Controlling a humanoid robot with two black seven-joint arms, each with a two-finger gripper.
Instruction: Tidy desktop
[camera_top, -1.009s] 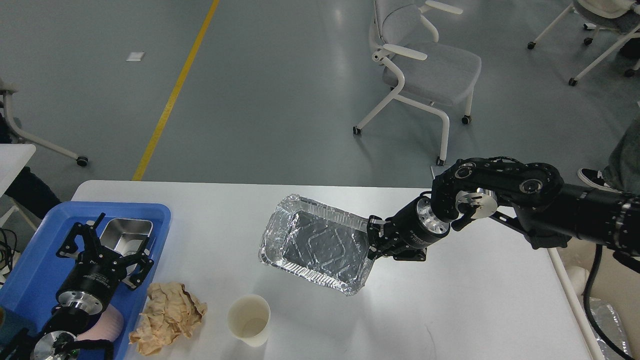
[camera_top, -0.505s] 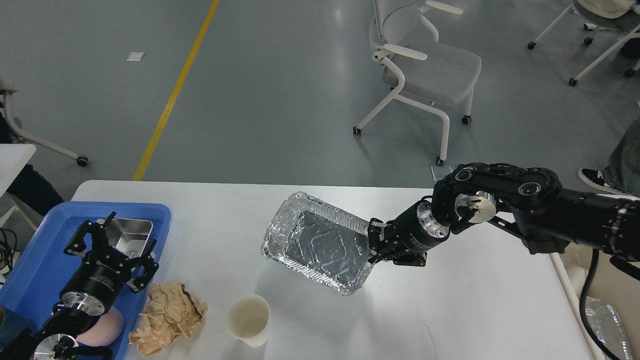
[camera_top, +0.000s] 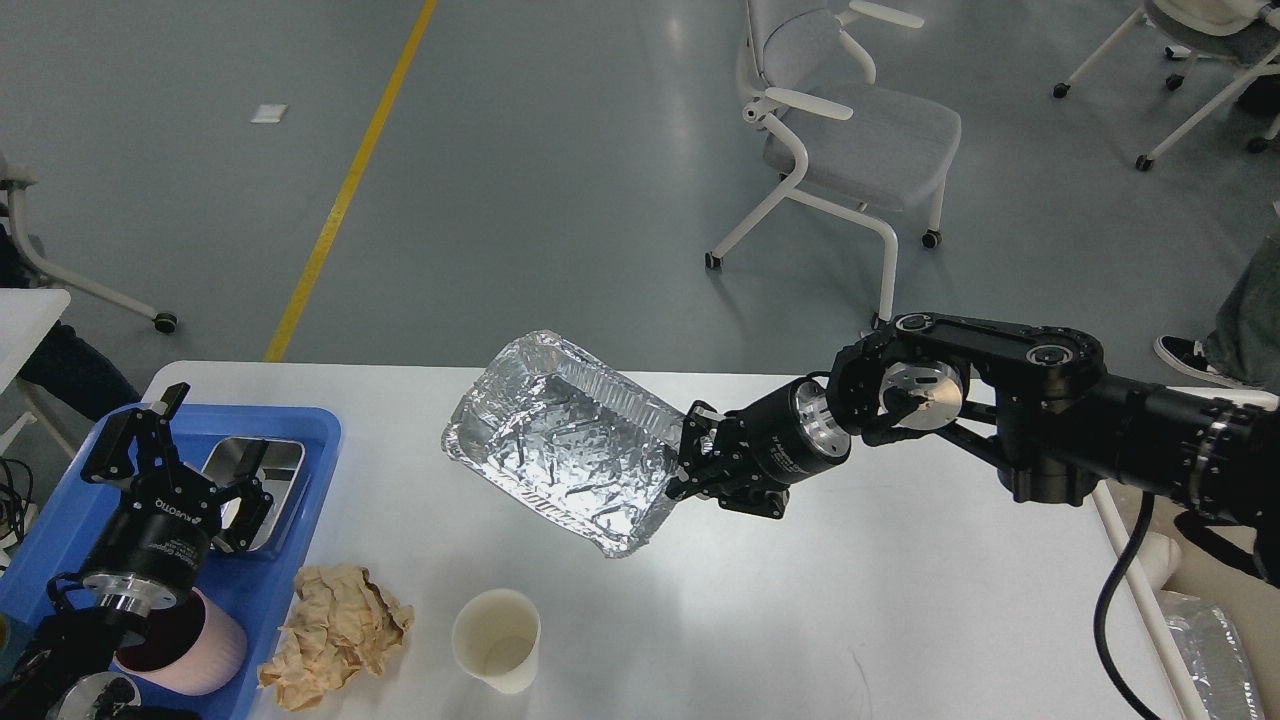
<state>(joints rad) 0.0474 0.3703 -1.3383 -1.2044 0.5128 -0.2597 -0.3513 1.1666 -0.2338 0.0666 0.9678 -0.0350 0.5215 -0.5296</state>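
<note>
— Grey floor and chairs lie beyond our white rectangular worktop (camera_top: 900, 620). What's done?

— Our right hand (camera_top: 690, 465) pinches the crinkled foil tray (camera_top: 560, 450), lifted mid-worktop. Our left hand (camera_top: 165, 465), spread, hovers over the blue plastic tray (camera_top: 60, 520) at left. Crumpled tan paper (camera_top: 335, 630) and paper cup (camera_top: 497, 640) remain near us.

the desktop (camera_top: 900, 600) is a large white tabletop with rounded corners, smooth and plain, lying flat and reaching the near edge.
</note>
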